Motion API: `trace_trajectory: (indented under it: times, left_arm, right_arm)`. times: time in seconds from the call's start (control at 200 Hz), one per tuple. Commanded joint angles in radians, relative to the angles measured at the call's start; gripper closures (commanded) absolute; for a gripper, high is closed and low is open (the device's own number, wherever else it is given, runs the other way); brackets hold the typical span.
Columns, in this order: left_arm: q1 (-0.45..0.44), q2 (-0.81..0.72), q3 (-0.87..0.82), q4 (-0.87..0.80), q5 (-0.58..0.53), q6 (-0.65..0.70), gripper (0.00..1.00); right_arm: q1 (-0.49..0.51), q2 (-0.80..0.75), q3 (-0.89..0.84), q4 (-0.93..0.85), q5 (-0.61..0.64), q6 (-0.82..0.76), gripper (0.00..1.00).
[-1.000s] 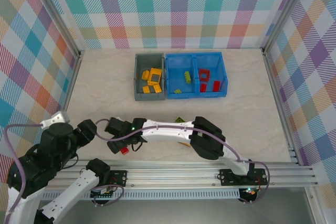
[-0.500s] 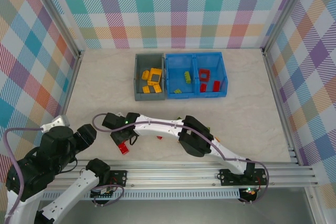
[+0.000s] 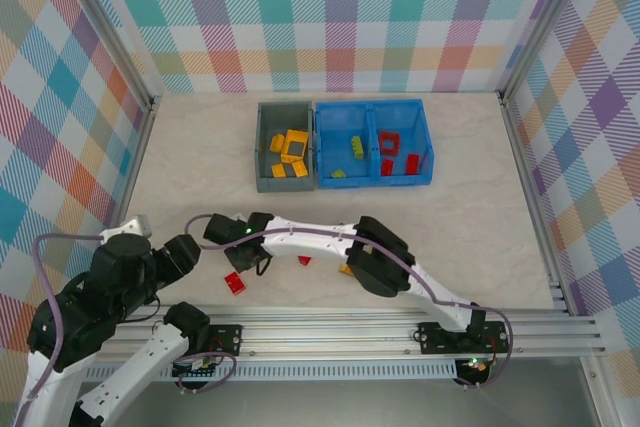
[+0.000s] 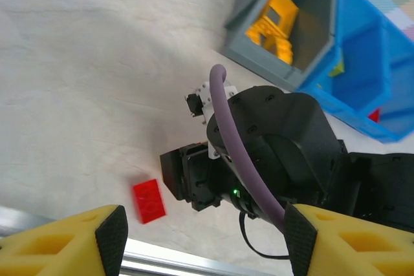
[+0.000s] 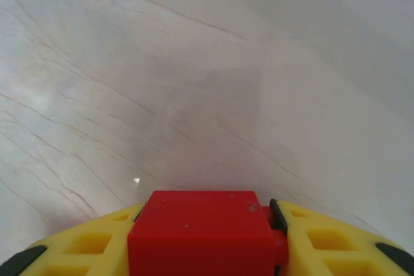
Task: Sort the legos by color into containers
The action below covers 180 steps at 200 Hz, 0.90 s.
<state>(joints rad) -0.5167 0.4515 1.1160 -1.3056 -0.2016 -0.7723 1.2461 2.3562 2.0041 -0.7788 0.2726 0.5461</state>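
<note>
Red plastic sits between the fingers of the right pincer (image 5: 206,219), which is clamped on a red brick (image 5: 199,240) close over the pale table (image 5: 194,63). The left pincer (image 4: 204,234) hangs spread wide, holding nothing. A second red brick (image 4: 148,200) lies flat on the table near its front edge. Yellow bricks (image 3: 290,147) sit in the grey bin (image 3: 262,162). The blue bin (image 3: 372,107) holds green bricks (image 3: 356,145) in its left compartment and red bricks (image 3: 389,139) in its right.

The top camera looks down over the whole table (image 3: 470,217) from above and behind its near edge. The left wrist camera faces obliquely forward between its spread jaws, sharing with the top view the loose red brick (image 4: 149,200) and grey bin (image 4: 255,11) ahead of them. The right wrist camera hugs the table, a clamped brick (image 5: 200,237) between its jaws.
</note>
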Motion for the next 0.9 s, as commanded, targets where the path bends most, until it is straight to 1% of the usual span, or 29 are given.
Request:
trace_trajectory:
  times: [0.0,0.11,0.22,0.285,0.355,0.415,0.495,0.575,0.66,0.775,0.83,0.895]
  left_arm:
    - [-0.006,0.071,-0.015,0.172,0.169,0.051,0.33]
    - [-0.006,0.168,-0.01,0.297,0.285,0.059,0.34]
    - [-0.015,0.27,-0.017,0.44,0.369,0.033,0.35]
    - [-0.047,0.324,-0.022,0.525,0.375,0.015,0.36]
    - [-0.122,0.39,-0.014,0.594,0.33,0.013,0.36]
    - [-0.206,0.461,0.007,0.632,0.267,0.024,0.36]
    - [-0.336,0.563,0.039,0.668,0.149,0.04,0.36]
    - [-0.449,0.653,0.062,0.718,0.043,0.054,0.35]
    - [-0.545,0.745,0.1,0.752,-0.042,0.077,0.35]
    - [-0.633,0.851,0.162,0.773,-0.13,0.101,0.35]
    - [-0.655,0.893,0.188,0.767,-0.163,0.102,0.35]
    - [-0.669,0.932,0.214,0.772,-0.169,0.111,0.35]
  right_arm:
    - [-0.074,-0.246,-0.117,0.03,0.065,0.01,0.62]
    - [-0.185,-0.492,-0.328,0.057,0.088,0.005,0.62]
    - [-0.349,-0.701,-0.509,0.046,0.086,-0.01,0.62]
    - [-0.464,-0.786,-0.594,0.044,0.075,-0.026,0.62]
    - [-0.584,-0.832,-0.65,0.042,0.055,-0.044,0.62]
    - [-0.675,-0.826,-0.669,0.041,0.046,-0.054,0.61]
    - [-0.774,-0.779,-0.661,0.042,0.03,-0.055,0.61]
    - [-0.836,-0.711,-0.628,0.05,0.013,-0.057,0.61]
    - [-0.875,-0.636,-0.57,0.042,0.017,-0.057,0.61]
    - [-0.91,-0.535,-0.481,0.007,0.02,-0.056,0.61]
    - [-0.922,-0.493,-0.449,-0.003,0.018,-0.058,0.6]
    - [-0.933,-0.45,-0.418,-0.008,0.01,-0.064,0.6]
